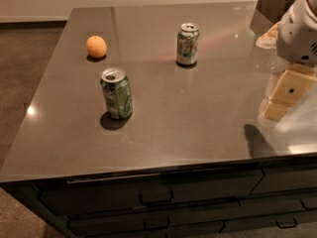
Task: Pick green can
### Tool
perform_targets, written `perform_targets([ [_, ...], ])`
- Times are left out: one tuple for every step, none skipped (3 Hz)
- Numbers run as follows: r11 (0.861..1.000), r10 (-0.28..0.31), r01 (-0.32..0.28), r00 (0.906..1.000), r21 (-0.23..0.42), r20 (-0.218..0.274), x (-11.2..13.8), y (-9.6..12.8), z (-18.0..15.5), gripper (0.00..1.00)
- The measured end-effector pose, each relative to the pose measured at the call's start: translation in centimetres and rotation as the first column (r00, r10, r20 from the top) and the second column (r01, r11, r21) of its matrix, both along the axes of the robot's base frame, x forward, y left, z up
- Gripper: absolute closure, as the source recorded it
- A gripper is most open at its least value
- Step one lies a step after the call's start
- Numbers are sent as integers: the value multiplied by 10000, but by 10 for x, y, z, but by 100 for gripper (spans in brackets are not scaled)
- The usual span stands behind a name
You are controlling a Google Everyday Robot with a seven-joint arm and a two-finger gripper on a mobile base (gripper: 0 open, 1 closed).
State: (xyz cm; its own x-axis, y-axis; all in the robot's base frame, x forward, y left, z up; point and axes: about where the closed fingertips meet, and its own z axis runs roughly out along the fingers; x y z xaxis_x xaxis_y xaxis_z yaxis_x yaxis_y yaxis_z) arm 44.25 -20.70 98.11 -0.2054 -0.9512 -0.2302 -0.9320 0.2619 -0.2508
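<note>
Cream gripper (282, 99), fully open, is hovering at right of grey surface (198, 118); paler silver can (187, 44) is inviting a mispick over deep-green soda can (117, 94).

Countertop (198, 108) with green can (117, 93), pale can (187, 43), orange (96, 47); gripper (282, 98) over its edge
</note>
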Motion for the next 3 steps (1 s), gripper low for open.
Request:
perform_targets([
  [9952,671,-681,9976,701,169,14,31,4,0],
  [9759,1427,-1432,9897,1649,150,33,78,4,0],
  [9423,2224,-2198,9748,2526,187,45,129,-1,0],
])
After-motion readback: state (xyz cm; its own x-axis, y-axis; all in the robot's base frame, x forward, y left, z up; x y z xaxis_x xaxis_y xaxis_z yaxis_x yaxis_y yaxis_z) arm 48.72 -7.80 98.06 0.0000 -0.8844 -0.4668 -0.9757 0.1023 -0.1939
